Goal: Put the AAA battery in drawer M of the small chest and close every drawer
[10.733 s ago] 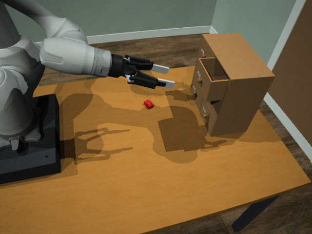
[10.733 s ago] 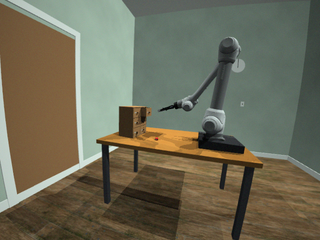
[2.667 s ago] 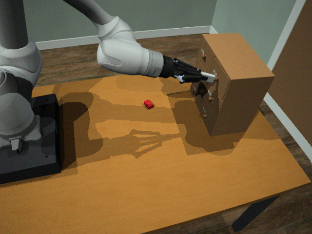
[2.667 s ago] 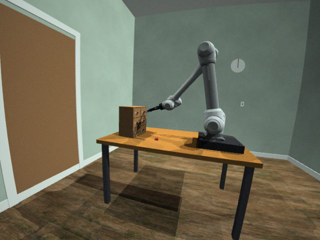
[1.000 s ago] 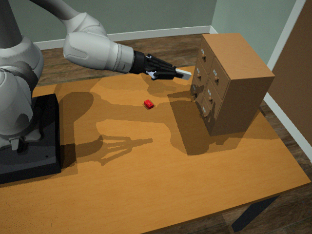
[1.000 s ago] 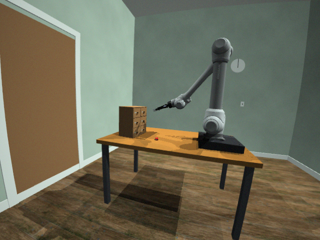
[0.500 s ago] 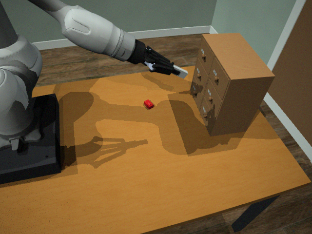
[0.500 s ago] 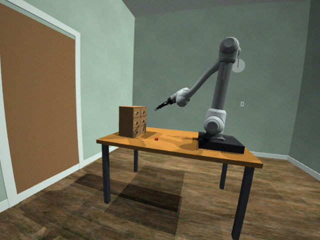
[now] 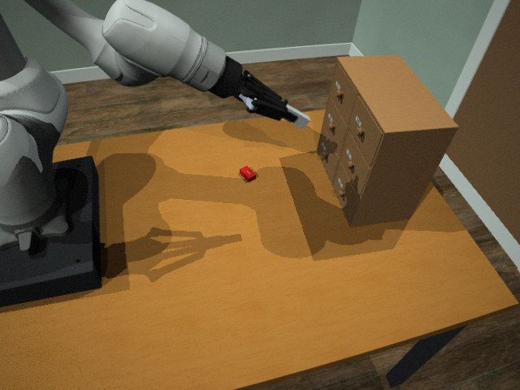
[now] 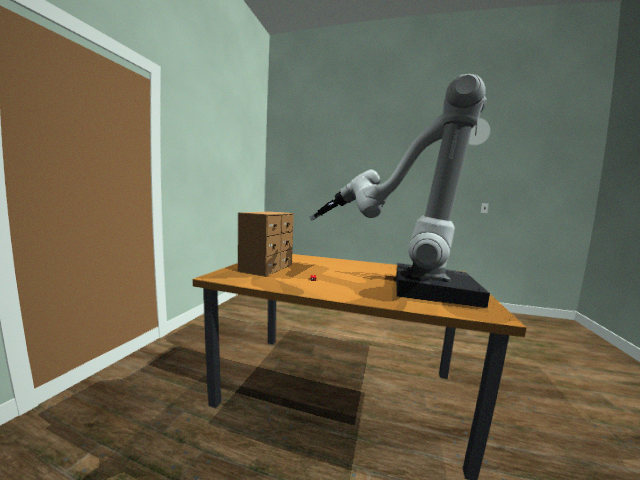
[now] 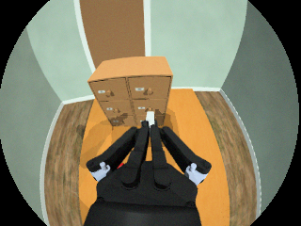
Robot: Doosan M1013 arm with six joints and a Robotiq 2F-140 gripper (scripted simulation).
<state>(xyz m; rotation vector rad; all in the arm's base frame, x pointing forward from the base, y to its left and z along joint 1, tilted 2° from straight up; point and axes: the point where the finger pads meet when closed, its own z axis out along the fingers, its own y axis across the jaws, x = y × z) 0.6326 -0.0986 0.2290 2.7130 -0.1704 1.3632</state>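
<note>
1. Top view: the end effector [image 9: 299, 119] hangs in the air in front of the small chest [image 9: 388, 138], fingers pressed together with nothing between them.
2. Its pale fingertips [image 9: 301, 117] point at the chest's front, near the upper drawers but apart from them.
3. All six drawers sit flush in two columns of three, each with a round knob and a small label. The letters are too small to read, so drawer M cannot be picked out.
4. A small red block [image 9: 248, 173] lies on the worktop [image 9: 252, 293] between the robot base [image 9: 45, 235] and the chest, well below the arm and clear of both.
5. No AAA battery can be made out in any view; its place cannot be told.
6. Exterior view: the chest [image 10: 264, 242] stands upright at the far end of the worktop [image 10: 356, 302], the arm reaching down towards it.
7. Wrist view: the closed fingers line up with the chest's middle drawers [image 11: 134, 94].
</note>
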